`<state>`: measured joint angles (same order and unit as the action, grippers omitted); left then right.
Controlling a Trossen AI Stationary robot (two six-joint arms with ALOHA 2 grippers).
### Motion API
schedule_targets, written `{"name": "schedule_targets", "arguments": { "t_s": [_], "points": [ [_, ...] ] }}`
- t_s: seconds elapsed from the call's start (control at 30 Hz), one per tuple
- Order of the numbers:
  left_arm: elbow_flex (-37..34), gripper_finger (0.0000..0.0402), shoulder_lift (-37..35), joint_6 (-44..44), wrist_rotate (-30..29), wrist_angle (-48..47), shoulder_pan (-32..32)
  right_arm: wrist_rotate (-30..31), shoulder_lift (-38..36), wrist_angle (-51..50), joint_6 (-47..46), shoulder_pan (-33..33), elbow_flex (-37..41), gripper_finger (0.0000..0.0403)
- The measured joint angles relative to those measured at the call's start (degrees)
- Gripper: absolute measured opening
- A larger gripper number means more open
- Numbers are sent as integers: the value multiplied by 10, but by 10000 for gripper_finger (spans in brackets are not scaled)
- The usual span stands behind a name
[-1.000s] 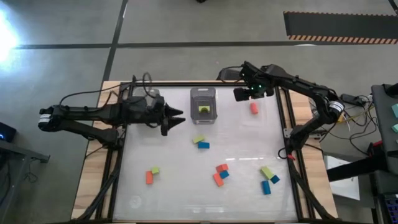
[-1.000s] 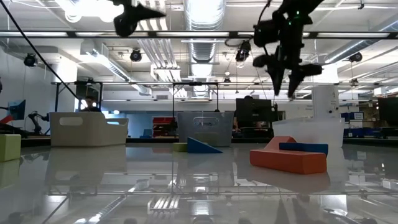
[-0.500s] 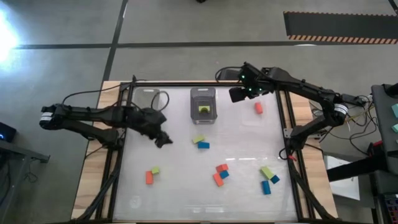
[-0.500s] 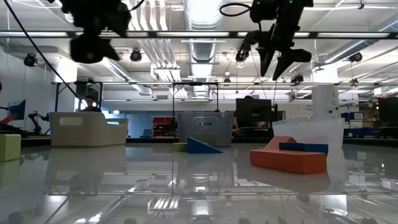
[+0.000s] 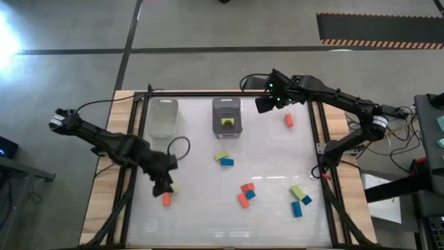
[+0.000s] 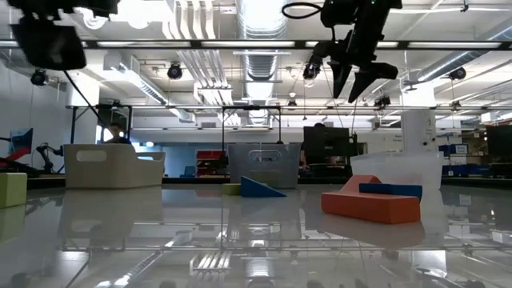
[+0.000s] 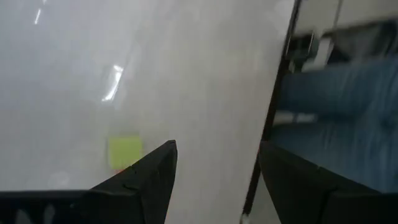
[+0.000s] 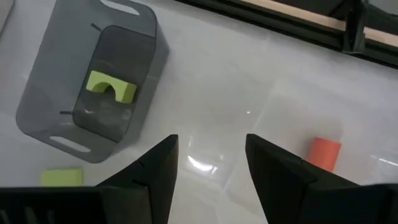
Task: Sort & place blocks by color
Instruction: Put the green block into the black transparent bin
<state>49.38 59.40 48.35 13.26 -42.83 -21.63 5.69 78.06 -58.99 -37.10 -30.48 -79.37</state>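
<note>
The left gripper is held well above the table's left side, toward the near edge, fingers parted, its arm stretched in from the left edge. The right gripper is raised near the far edge, fingers spread apart.

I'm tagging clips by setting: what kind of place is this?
Probably a robotics lab or workshop: exposed ceiling ducts and strip lights, a concrete floor with hazard-striped matting, and storage bins on benches behind the table.
</note>
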Motion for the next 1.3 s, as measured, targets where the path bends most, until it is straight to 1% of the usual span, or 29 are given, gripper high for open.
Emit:
{"name": "schedule_targets", "arguments": {
  "t_s": [0.1, 0.2, 0.3, 0.5, 0.63, 0.8, 1.1, 1.3],
  "points": [
    [-13, 212, 14, -28, -8, -3, -42, 4, 0, 5, 2, 0, 0, 178],
    [-26, 212, 36, -42, -44, -2, -76, 4, 0, 14, 3, 0, 0, 178],
    [-36, 212, 68, -37, -77, 3, -88, 4, 0, 13, 2, 0, 0, 178],
    [-39, 212, 141, -39, -140, 3, -90, 4, 0, 13, 2, 0, 0, 178],
    [-39, 212, 184, -39, -143, 7, -90, 3, 0, 13, 0, 1, 0, 178],
    [-40, 212, 211, -42, -144, 23, -91, 3, 0, 13, 0, 1, 0, 178],
    [-50, 212, 212, -42, -145, 51, -91, 4, 0, 13, 2, 1, 0, 178],
    [-50, 212, 212, -39, -146, 48, -91, 4, 0, 12, 6, 1, 0, 178]
  ]
}}
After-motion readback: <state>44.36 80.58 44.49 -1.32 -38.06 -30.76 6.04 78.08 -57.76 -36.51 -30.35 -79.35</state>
